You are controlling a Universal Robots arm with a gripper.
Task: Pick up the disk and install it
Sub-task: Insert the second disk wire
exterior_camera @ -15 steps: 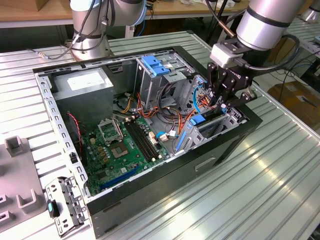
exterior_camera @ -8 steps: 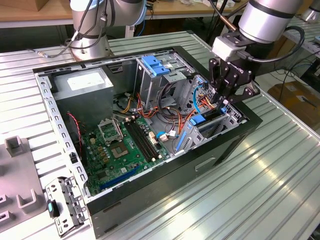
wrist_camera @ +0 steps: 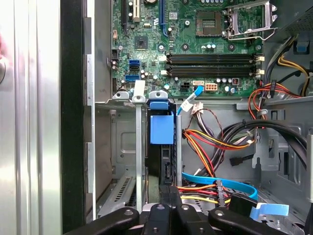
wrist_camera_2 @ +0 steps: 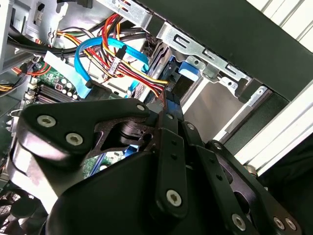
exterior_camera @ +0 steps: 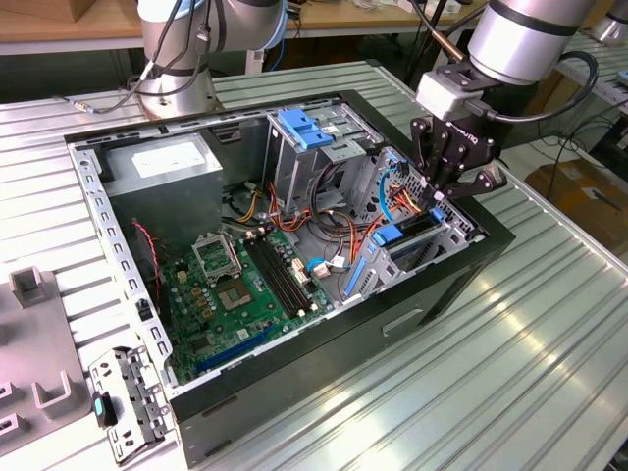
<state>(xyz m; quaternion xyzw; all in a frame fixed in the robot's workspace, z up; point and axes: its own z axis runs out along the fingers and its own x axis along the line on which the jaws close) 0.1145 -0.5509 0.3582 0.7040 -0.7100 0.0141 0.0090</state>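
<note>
The gripper (exterior_camera: 444,196) is held right over the drive bay (exterior_camera: 453,234) at the front corner of the computer case (exterior_camera: 294,378). In both wrist views its jaws are drawn in close, and the disk (wrist_camera: 164,159) is not held between them. The disk is stood on edge and is already partly down between the bay's thin walls, with its blue tab (wrist_camera: 161,129) towards the motherboard (wrist_camera: 195,44).

Trouble can be expected from three things. The slot is narrow, so a slight tilt could jam a plastic rail against the sheet metal (wrist_camera: 139,147), and the disk could be cocked or twisted. The bundle of red, yellow and black wires (wrist_camera: 215,142) and the flat blue cable (wrist_camera_2: 83,63) lie just beside the slot and could be snagged or trapped under the disk. The disk has a smooth, hard edge, so slipping is possible if force is met.

The bay is made of dull, stamped grey steel with sharp folded lips. The disk is seen as a flat, dark slab, and its rail as glossy moulded plastic. The cables are soft and looped.
</note>
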